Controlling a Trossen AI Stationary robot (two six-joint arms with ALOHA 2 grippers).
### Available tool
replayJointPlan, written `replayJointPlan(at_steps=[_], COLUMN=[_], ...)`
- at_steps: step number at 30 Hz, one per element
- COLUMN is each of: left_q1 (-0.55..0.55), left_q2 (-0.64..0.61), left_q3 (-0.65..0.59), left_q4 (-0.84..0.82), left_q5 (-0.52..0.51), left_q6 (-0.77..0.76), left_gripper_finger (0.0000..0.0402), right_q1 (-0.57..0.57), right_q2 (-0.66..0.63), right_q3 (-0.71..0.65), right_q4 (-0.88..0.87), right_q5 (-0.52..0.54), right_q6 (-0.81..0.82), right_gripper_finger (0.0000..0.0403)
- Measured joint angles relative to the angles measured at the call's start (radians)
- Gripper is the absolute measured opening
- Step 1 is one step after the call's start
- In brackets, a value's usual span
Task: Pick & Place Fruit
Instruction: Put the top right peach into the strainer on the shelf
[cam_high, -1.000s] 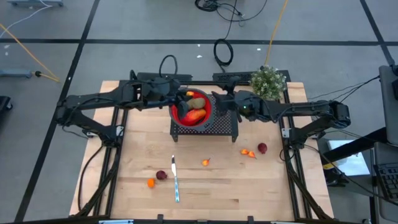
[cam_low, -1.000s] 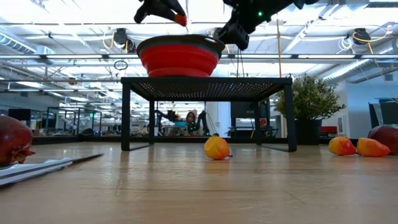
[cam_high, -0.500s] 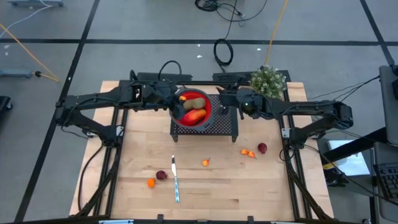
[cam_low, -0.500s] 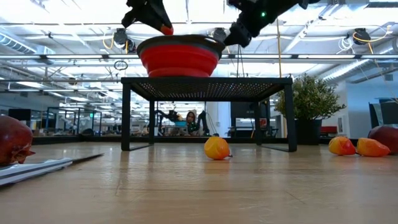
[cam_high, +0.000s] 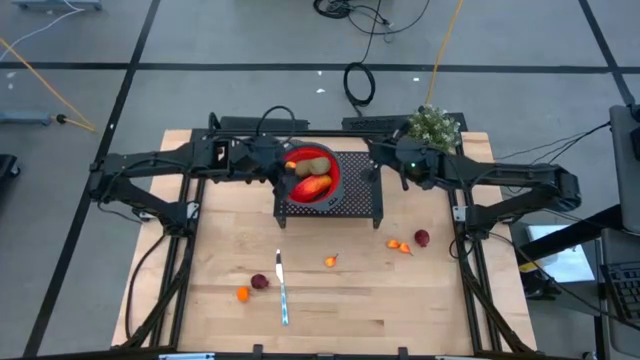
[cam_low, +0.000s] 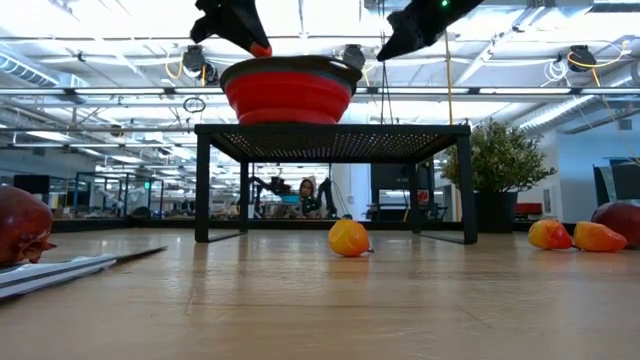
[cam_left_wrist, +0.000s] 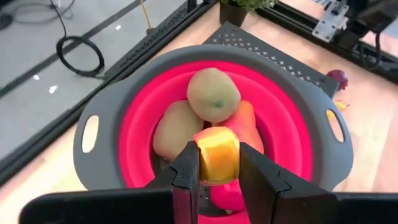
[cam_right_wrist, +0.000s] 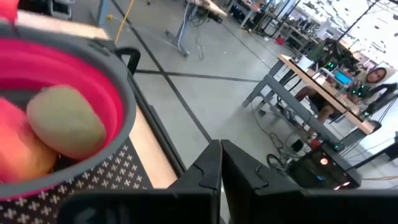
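The left gripper (cam_left_wrist: 217, 167) has its jaws closed on a small orange fruit (cam_left_wrist: 217, 154), held just above the red bowl (cam_left_wrist: 118, 124). Below the jaws, two green-brown fruits (cam_left_wrist: 213, 93) and a red-orange fruit (cam_left_wrist: 247, 122) lie in the bowl, which sits on a black perforated stand (cam_high: 355, 202). The right gripper (cam_right_wrist: 221, 163), beside the bowl's rim, has its jaws shut and empty. Farther off, small fruits (cam_high: 330, 261) and a knife (cam_high: 281, 288) lie scattered on the tabletop (cam_high: 340, 310).

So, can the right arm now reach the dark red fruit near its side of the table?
Probably yes. The right hand is shut and empty beside the bowl, and the dark red fruit lies in the open on the table with nothing over it.
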Motion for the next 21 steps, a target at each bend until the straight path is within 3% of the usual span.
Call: replayJointPlan(at_steps=[9, 21], left_q1=[-0.059, -0.081], left_q2=[0.000, -0.009], left_q3=[-0.062, -0.139], left_q4=[0.040, 0.209], left_q5=[-0.138, -0.155], left_q6=[0.037, 0.128], left_gripper_finger=[0.0079, 0.0079], right_q1=[0.000, 0.001], right_q2=[-0.043, -0.130], right_q3=[0.000, 0.000], right_q4=[-0.074, -0.330], right_q5=[-0.011, -0.246], right_q6=[0.103, 0.316], right_gripper_finger=[0.0001, 0.0000])
